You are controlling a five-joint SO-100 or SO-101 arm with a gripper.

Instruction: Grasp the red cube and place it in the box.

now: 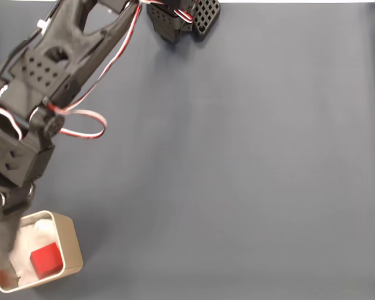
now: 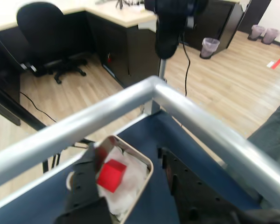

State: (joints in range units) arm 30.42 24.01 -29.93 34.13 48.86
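**Red cube lying in the box, hand spread around it**

The red cube (image 1: pixel 47 260) is seen at the lower left of the fixed view, lying inside the box (image 1: pixel 73 242) on its white lining. In the wrist view the cube (image 2: pixel 111 175) sits low and left of centre, with the box rim (image 2: pixel 148 164) curving round it on the right.

The hand (image 2: pixel 130 179) is released: one finger (image 2: pixel 86 175) is lowered into the box just left of the cube, while the other stands outside the rim to the right, so nothing is gripped. Whether the left finger touches the cube cannot be told.

The cube is judged to be light and stiff, with plain matte faces that should not slip (no give under pressure is expected). It would best be held across two opposite flat faces, squarely, not by the corners. The box looks thin-walled and easily nudged across the blue table (image 1: pixel 250 162).
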